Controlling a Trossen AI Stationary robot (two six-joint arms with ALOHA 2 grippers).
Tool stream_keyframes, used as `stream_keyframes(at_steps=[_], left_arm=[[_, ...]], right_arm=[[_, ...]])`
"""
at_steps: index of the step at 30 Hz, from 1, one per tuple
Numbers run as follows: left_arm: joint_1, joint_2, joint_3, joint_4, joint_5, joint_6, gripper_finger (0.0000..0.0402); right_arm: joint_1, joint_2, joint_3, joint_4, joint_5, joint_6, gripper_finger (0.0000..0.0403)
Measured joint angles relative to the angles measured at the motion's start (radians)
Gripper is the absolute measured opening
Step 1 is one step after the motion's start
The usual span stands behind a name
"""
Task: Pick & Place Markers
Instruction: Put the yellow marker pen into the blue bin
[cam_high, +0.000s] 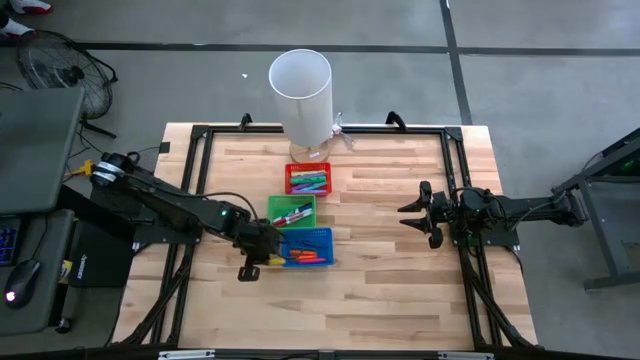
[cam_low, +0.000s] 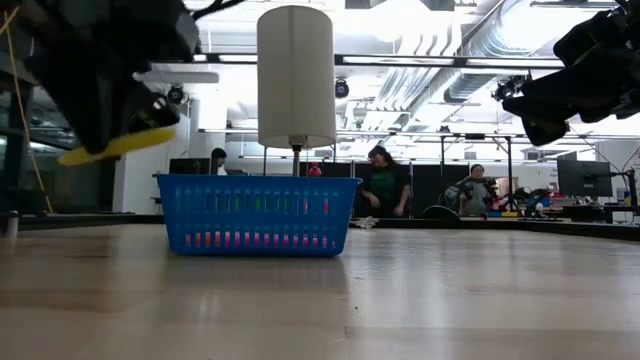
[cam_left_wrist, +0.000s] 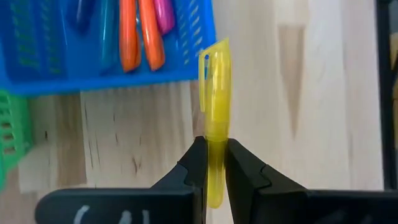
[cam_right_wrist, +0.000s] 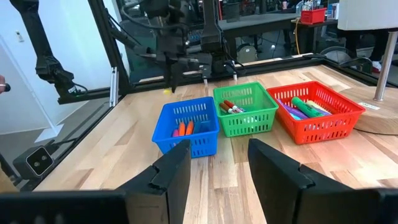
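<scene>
I have the left gripper (cam_left_wrist: 211, 163) clamped on a yellow marker (cam_left_wrist: 215, 118), pinching it near one end so most of its length sticks out past the fingertips, capped end forward. It hangs above the bare wood just beside the blue bin (cam_high: 309, 245), off that bin's near-left corner — not yet over the basket. To do this step well, I judge I need to carry the marker sideways until its whole length sits inside the bin's walls, line it up roughly with the orange markers (cam_left_wrist: 140, 34) already lying there, and let go low, so it settles among them and neither bounces out nor catches on the lattice rim. Because the marker overhangs the grip, I watch its far tip, not the jaws, when clearing the wall. The right gripper (cam_right_wrist: 217, 168) waits over the table's right side with its fingers spread and nothing between them, well apart from the bins. The green bin (cam_high: 292, 212) and the red bin (cam_high: 308, 179) sit in a row behind the blue one, each with markers in it. The table (cam_high: 380, 300) is pale wooden planking, with a tall white cylinder (cam_high: 300, 95) on a stand at the far edge. Beyond it is a large workshop — a fan (cam_high: 50, 65) on the grey floor, desks, ceiling ducts, and a few people (cam_low: 385, 185) far back.
</scene>
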Motion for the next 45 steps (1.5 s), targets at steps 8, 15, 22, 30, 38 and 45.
stream_keyframes(at_steps=[8, 15, 22, 30, 38, 45], left_arm=[[0.017, 0.000, 0.099, 0.016, -0.073, 0.000, 0.0032], [0.075, 0.026, 0.174, 0.039, -0.135, 0.000, 0.0033], [0.129, 0.136, 0.274, 0.008, -0.146, 0.003, 0.0029], [0.147, 0.301, 0.440, -0.195, -0.248, 0.032, 0.0029], [0.131, 0.405, 0.513, -0.289, -0.270, 0.031, 0.0029], [0.112, 0.460, 0.533, -0.251, -0.265, 0.005, 0.0029]], right_arm=[[0.000, 0.000, 0.000, 0.000, 0.000, 0.000, 0.0149], [0.000, 0.000, 0.000, 0.000, 0.000, -0.001, 0.0149], [0.000, 0.000, 0.000, -0.001, 0.000, 0.000, 0.0149], [0.000, 0.000, 0.000, -0.001, 0.000, -0.001, 0.0149], [0.000, 0.000, 0.000, -0.002, 0.000, 0.000, 0.0149], [0.000, 0.001, 0.000, -0.001, 0.000, -0.001, 0.0149]])
